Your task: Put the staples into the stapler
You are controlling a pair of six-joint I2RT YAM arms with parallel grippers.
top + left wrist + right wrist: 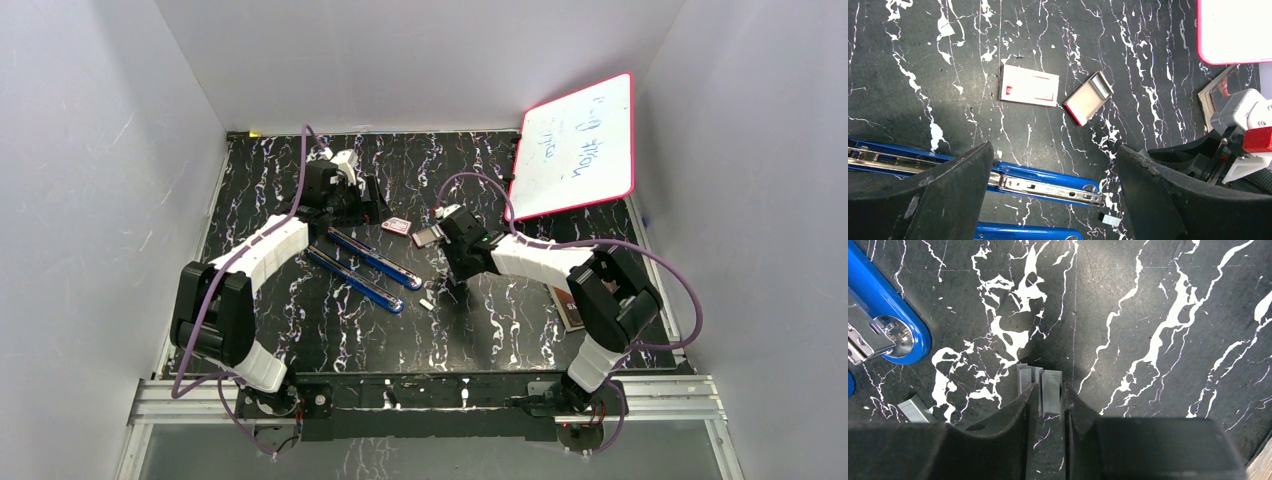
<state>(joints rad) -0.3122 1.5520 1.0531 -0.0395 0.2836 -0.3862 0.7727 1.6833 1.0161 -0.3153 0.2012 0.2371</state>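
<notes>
The blue stapler (pixel 365 268) lies opened out flat on the black marbled table, its metal staple channel (pixel 1043 184) facing up. My left gripper (pixel 1054 152) hovers open over the channel's front end, near the stapler's far end (pixel 365 205) in the top view, holding nothing. My right gripper (pixel 1050 392) is low by the table (pixel 455 270), right of the stapler tip (pixel 903 330). A grey block of staples (pixel 1051 385) sits between its narrow jaws with thin dark slits on both sides. A second block (pixel 1024 376) lies just outside the left finger. Another small strip (pixel 914 410) lies loose near the stapler tip (pixel 1109 219).
A red-and-white box sleeve (pixel 1028 86) and its open tray (pixel 1089 97) lie beyond the stapler. A pink-rimmed whiteboard (pixel 578 145) leans at the back right. White walls enclose the table on three sides.
</notes>
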